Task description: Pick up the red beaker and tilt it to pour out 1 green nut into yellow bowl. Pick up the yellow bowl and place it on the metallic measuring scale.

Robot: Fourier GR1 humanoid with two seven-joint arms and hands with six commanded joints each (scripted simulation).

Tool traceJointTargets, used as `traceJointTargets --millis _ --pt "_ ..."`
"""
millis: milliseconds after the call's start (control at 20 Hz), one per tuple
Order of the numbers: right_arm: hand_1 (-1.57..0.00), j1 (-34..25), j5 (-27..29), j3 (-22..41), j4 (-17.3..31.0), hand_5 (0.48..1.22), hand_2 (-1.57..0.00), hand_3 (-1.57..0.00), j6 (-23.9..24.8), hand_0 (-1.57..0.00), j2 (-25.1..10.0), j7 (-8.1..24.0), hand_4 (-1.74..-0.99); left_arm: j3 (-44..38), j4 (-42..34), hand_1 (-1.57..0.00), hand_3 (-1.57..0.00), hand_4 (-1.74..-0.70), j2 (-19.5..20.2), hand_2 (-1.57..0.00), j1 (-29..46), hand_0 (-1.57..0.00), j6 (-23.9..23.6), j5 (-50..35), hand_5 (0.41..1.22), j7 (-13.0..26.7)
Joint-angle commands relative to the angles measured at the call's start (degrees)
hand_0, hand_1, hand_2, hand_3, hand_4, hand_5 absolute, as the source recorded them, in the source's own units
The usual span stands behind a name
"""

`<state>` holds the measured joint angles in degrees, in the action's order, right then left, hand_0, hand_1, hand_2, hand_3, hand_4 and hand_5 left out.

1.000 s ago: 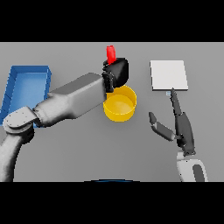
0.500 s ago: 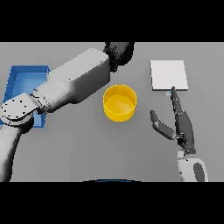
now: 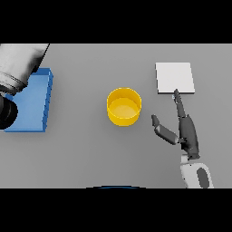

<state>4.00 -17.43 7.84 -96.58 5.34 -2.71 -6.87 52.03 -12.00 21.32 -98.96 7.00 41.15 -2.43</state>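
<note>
The grey counter is now free of the left arm across its middle: the white and grey left arm has been drawn back to ten o'clock, where only part of it is seen over the flat blue rectangular tray at nine o'clock; the black left hand is only partly in view at the left edge, so whether the red beaker is still held cannot be told, and the beaker itself is not seen. The square metallic measuring scale lies at two o'clock. The round yellow bowl stands uncovered at the centre, well apart from the scale; no nut can be made out inside. The pour is not yet finished. The right hand rests at four o'clock, fingers spread, holding nothing, near the bowl.
</note>
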Motion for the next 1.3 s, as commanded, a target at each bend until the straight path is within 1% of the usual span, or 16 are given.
traceJointTargets --millis 0,100,150,200,250,400,450,500,550,650,750,850,900,950,1100,1250 --pt "0.00 -0.8 -0.8 0.1 0.9 0.633 0.00 0.00 0.5 0.00 0.1 0.6 -1.144 -3.4 1.7 -1.57 -1.42 -1.74 1.4 -1.57 0.4 -1.57 -0.9 -3.9 1.221 0.7" --pt "0.00 -1.1 1.6 -0.5 1.2 0.625 0.00 0.00 -0.5 0.00 0.4 -0.7 -1.129 -8.8 4.9 -1.57 -1.39 -1.74 4.4 -1.57 1.2 -1.57 -2.7 -10.8 1.221 2.4" --pt "0.00 -1.3 3.0 -0.8 1.7 0.623 0.00 0.00 -1.2 0.00 0.6 -1.5 -1.110 -11.2 5.9 -1.57 -1.43 -1.74 6.2 -1.57 2.3 -1.57 -3.4 -14.2 1.221 2.1" --pt "0.00 -1.2 4.5 -1.1 1.5 0.623 0.00 0.00 -2.4 0.00 0.5 -2.0 -1.093 -13.5 7.2 -1.57 -1.46 -1.74 7.2 -1.57 3.3 -1.57 -4.3 -17.4 1.221 3.5" --pt "0.00 -1.5 5.6 -1.7 1.6 0.625 0.00 0.00 -2.8 0.00 0.2 -1.4 -1.083 -15.9 8.3 -1.57 -1.48 -1.74 8.8 -1.57 5.1 -1.57 -5.6 -20.9 1.221 3.5" --pt "0.00 -1.5 5.8 -1.0 1.9 0.642 0.00 0.00 -3.9 0.00 0.2 -1.6 -1.106 -19.7 10.3 -1.57 -1.52 -1.74 11.3 -1.57 10.8 -1.57 -10.1 -27.9 1.221 5.6" --pt "0.00 -1.5 5.5 -0.9 1.6 0.651 0.00 0.00 -4.0 0.00 -0.2 -2.1 -1.126 -20.5 11.1 -1.57 -1.53 -1.74 11.7 -1.57 12.5 -1.57 -11.7 -29.6 1.221 7.8" --pt "0.00 -1.5 6.3 -0.9 1.5 0.657 0.00 0.00 -4.7 0.00 -0.1 -2.7 -1.141 -21.6 11.2 -1.57 -1.54 -1.74 11.9 -1.57 13.5 -1.57 -12.6 -31.5 1.221 8.5" --pt "0.00 -1.3 6.6 -1.3 1.6 0.663 0.00 0.00 -4.9 0.00 -0.7 -2.7 -1.148 -23.1 12.1 -1.57 -1.55 -1.74 12.4 -1.57 15.0 -1.57 -13.9 -33.8 1.221 11.1" --pt "0.00 -2.2 5.8 -1.1 2.1 0.672 0.00 0.00 -4.3 0.00 -0.6 -1.6 -1.165 -25.6 12.4 -1.57 -1.56 -1.74 12.8 -1.57 17.1 -1.57 -15.9 -37.7 1.221 13.3" --pt "0.00 -2.1 5.3 -0.7 2.9 0.687 0.00 0.00 -4.5 0.00 -0.6 -2.9 -1.181 -27.6 12.3 -1.57 -1.49 -1.74 13.3 -1.57 20.5 -1.57 -16.5 -40.9 1.221 12.3" --pt "0.00 -1.6 4.3 -0.4 1.8 0.702 0.00 0.00 -4.1 0.00 -1.0 -3.1 -1.191 -29.2 12.1 -1.57 -1.43 -1.74 13.0 -1.57 22.6 -1.57 -17.5 -43.6 1.221 13.8" --pt "0.00 -2.1 4.2 -0.6 1.9 0.704 0.00 0.00 -3.8 0.00 -1.1 -2.0 -1.192 -30.1 11.8 -1.57 -1.40 -1.74 12.8 -1.57 24.1 -1.57 -18.2 -45.2 1.221 13.6" --pt "0.00 -1.9 4.5 -0.6 2.0 0.703 0.00 0.00 -4.2 0.00 -1.2 -2.1 -1.194 -30.8 11.3 -1.57 -1.37 -1.74 12.2 -1.57 25.6 -1.57 -18.9 -46.2 1.221 13.3" --pt "0.00 -2.1 4.6 -1.0 2.5 0.708 0.00 0.00 -4.2 0.00 -1.6 -2.5 -1.207 -32.3 8.9 -1.57 -1.38 -1.74 12.0 -1.57 30.5 -1.57 -21.2 -49.3 1.221 12.5" --pt "0.00 -2.4 4.3 -1.0 2.4 0.696 0.00 0.00 -3.7 0.00 -1.4 -2.0 -1.201 -32.6 4.3 -1.57 -1.40 -1.74 11.7 -1.57 35.6 -1.57 -23.3 -51.6 1.221 13.5"
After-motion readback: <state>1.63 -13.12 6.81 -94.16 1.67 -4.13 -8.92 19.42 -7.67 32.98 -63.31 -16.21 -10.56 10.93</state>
